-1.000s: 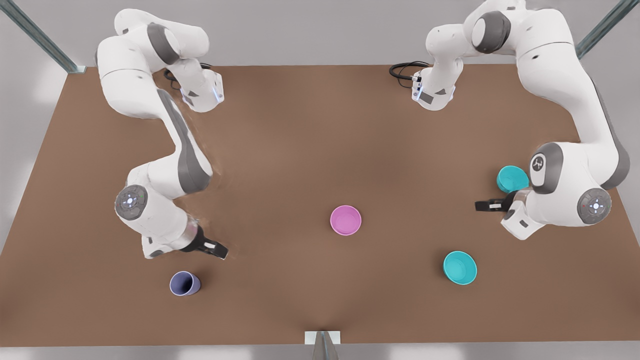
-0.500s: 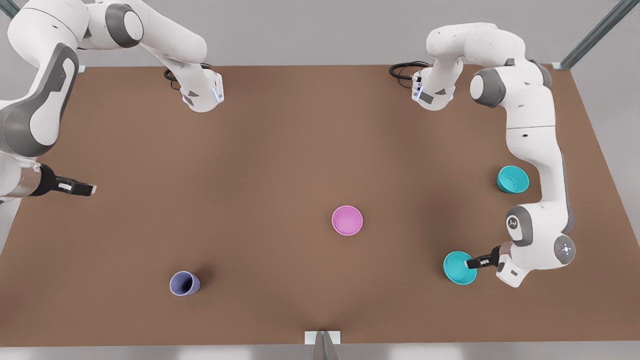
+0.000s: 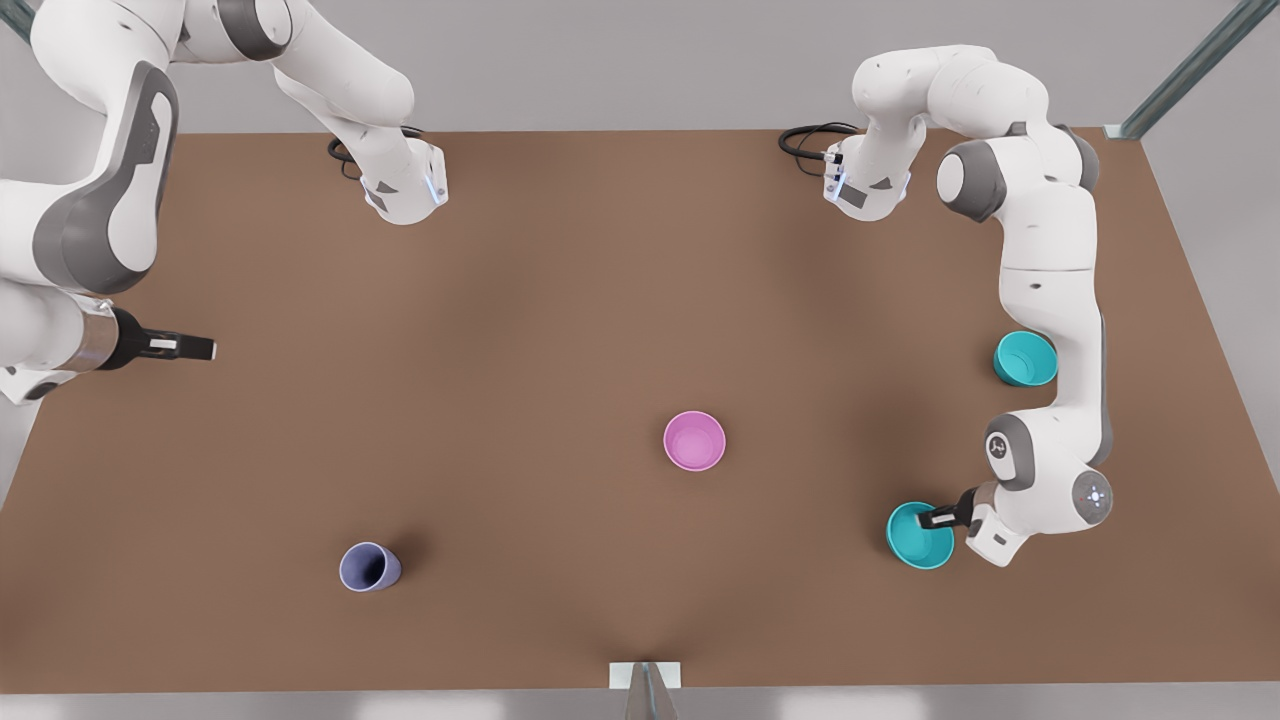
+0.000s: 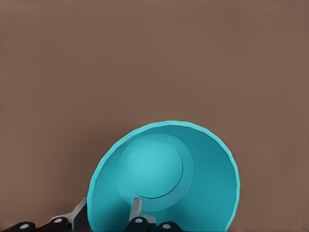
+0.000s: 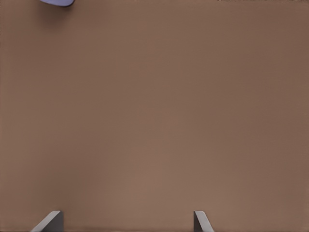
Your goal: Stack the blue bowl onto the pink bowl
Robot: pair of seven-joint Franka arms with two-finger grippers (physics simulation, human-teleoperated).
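Observation:
The blue bowl (image 3: pixel 915 540) is a turquoise bowl standing upright on the table at the front view's lower right. My left gripper (image 3: pixel 935 518) is at its rim, one finger inside and one outside the wall. In the left wrist view the left gripper (image 4: pixel 110 205) is closed in on the wall of the blue bowl (image 4: pixel 159 169). The pink bowl (image 3: pixel 694 441) stands upright near the table's middle, well away from both grippers. My right gripper (image 3: pixel 205 348) hovers open at the front view's far left edge, with its fingertips (image 5: pixel 54 220) spread wide and nothing between them.
A twin turquoise bowl (image 3: pixel 1022 360) sits beside the left arm at the front view's right. A lavender-blue cup (image 3: pixel 368 567) stands at the lower left, and the cup's edge (image 5: pixel 58 2) shows in the right wrist view. The brown table (image 3: pixel 560 300) spans the scene.
The left arm has settled closer over the blue bowl, its gripper now on the rim. The right gripper drifted slightly up and toward the front view's right. Bowls and cup stayed put.

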